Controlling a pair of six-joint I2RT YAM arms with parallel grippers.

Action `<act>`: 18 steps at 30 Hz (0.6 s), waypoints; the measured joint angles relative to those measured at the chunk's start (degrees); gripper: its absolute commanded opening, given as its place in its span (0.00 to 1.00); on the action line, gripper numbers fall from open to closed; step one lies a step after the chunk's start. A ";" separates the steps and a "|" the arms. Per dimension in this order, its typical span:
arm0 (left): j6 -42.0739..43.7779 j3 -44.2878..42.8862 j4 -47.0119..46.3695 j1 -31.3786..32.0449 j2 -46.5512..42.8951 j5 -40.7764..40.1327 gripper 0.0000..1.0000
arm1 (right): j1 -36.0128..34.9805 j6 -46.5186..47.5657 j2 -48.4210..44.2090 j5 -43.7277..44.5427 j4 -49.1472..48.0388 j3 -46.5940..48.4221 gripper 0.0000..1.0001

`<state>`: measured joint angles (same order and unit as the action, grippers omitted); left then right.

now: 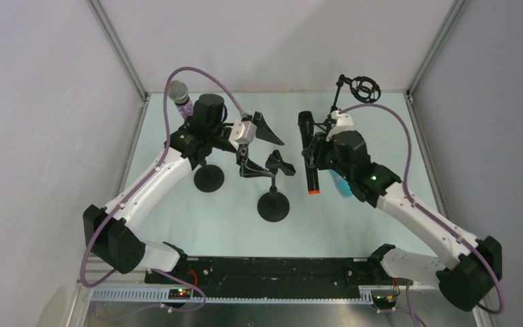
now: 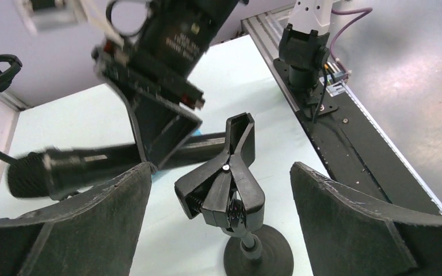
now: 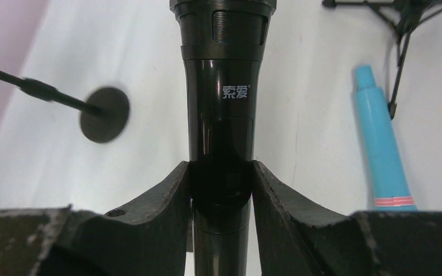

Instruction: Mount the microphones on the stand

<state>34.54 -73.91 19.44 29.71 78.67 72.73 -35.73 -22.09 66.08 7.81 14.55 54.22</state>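
My right gripper [image 1: 313,155] [image 3: 221,172] is shut on the black microphone [image 1: 308,146] [image 3: 221,98], held above the table with its orange end [image 1: 313,192] toward the near side. My left gripper [image 1: 259,148] [image 2: 220,172] is open and empty, its jaws on either side of the black clip stand [image 1: 273,203] [image 2: 230,184] without touching it. The black microphone also shows in the left wrist view [image 2: 75,167], just behind the clip. The purple glittery microphone [image 1: 180,97] stands up at the back left on a round-based stand [image 1: 209,178], partly hidden by my left arm. The teal microphone [image 3: 380,144] lies on the table, mostly under my right arm in the top view [image 1: 341,184].
A black shock-mount stand [image 1: 363,87] [image 3: 400,29] stands at the back right corner. The round base of the purple microphone's stand shows in the right wrist view [image 3: 105,114]. Walls close the table at the left, right and back. A black rail [image 1: 272,269] runs along the near edge.
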 measured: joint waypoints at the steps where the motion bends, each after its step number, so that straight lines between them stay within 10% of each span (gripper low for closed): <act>1: -0.02 -0.20 0.09 0.00 0.13 0.28 0.87 | -0.22 -0.20 -1.99 0.61 -0.35 0.00 0.00; 8: -1.81 -3.52 0.39 -0.07 2.73 3.56 0.75 | -0.55 0.74 -12.31 4.83 -5.14 0.15 0.00; 18: -4.11 -3.87 0.37 -0.11 3.54 4.44 0.95 | -0.66 3.08 -12.94 5.20 -6.23 4.83 0.00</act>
<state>30.44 -77.78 19.81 29.61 82.21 77.17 -36.38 -19.00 53.15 13.02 8.32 59.05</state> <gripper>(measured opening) 0.937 0.434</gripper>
